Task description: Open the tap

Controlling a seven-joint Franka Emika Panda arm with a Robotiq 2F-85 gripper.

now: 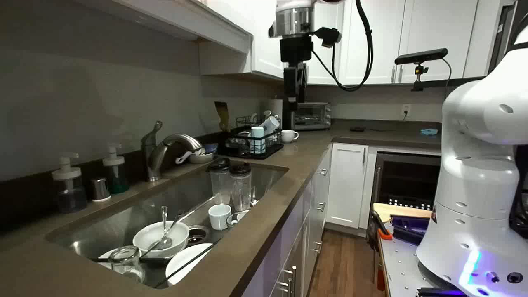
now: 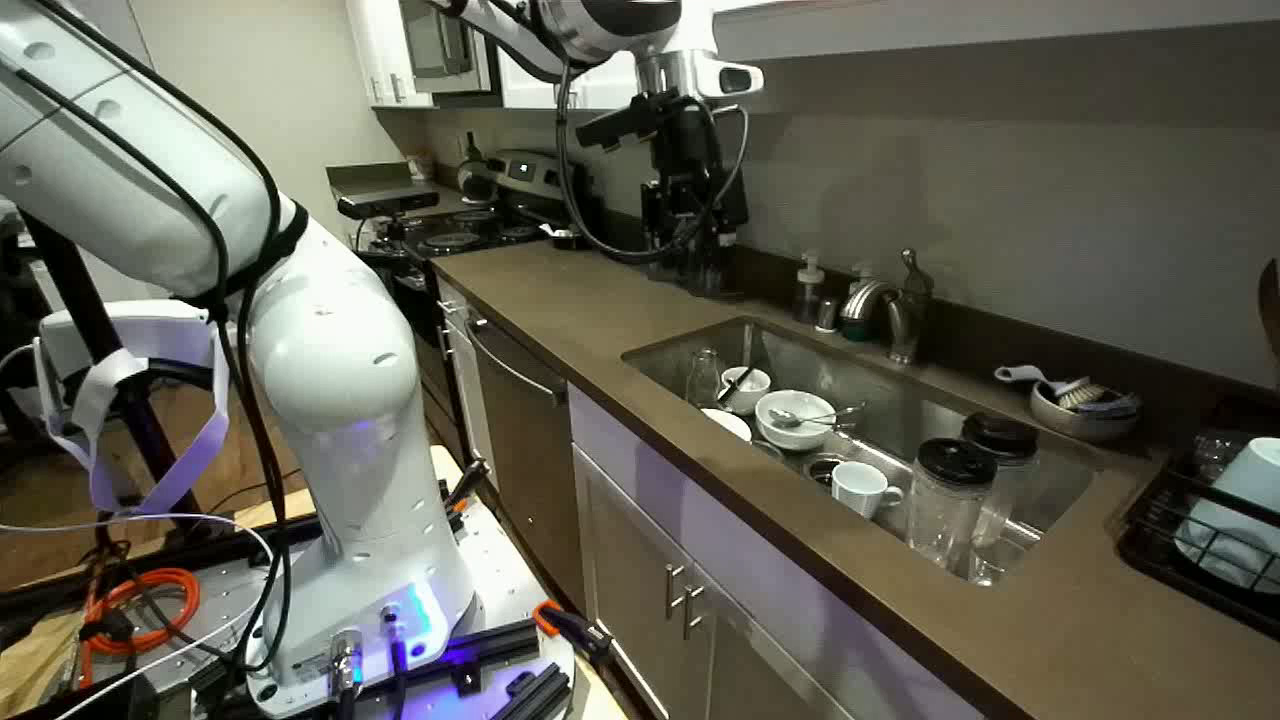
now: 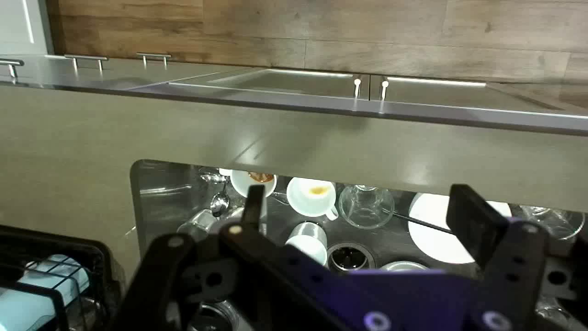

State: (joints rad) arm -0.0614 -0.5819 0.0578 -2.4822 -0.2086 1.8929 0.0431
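Inspecting the sink (image 2: pixel 900 402): tap (image 1: pixel 158 153) upright at the rear, tool (image 3: pixel 358 202) well apart from it

Tool and tap. The tool hangs high, its two fingers (image 3: pixel 255 207) spread wide. The grey metal tap stands on the bench (image 2: pixel 590 300) behind the sink, lever (image 2: pixel 915 280) up and spout (image 1: pixel 183 139) arched forward.

Containers. In the sink, a white bowl (image 1: pixel 177 247) bears metal cutlery (image 1: pixel 164 215). Two clear jars (image 2: pixel 940 515) with dark lids (image 2: pixel 955 462) stand near a pale mug (image 2: pixel 858 490); their contents cannot be judged. A clear glass (image 1: pixel 128 262) and a white plate (image 3: pixel 438 248) are also present, with a thin dark stick (image 3: pixel 420 222) over the plate. The wrist view shows a stained mug (image 3: pixel 308 202), a yellow patch inside it. Beside the tap, two pump dispensers (image 1: pixel 69 187) flank a small metal cup (image 1: pixel 100 189); the one nearer the tap contains green liquid (image 1: pixel 120 181). On the tap's other side, a shallow bowl (image 2: pixel 1075 422) holds a white-handled brush (image 2: pixel 1022 374). The black wire rack (image 1: pixel 247 155) contains a pale blue cup (image 1: pixel 258 133); a white cup (image 1: pixel 287 136) stands just beside it.

Markings. Any print on the dispensers is too small and dim to read.

Surface and room. The bench is dull brown and reflects light. A small oven (image 1: pixel 311 115) stands farther along it; white cabinets (image 1: pixel 371 37) hang above. The floor (image 1: pixel 338 264) is of wooden planks.
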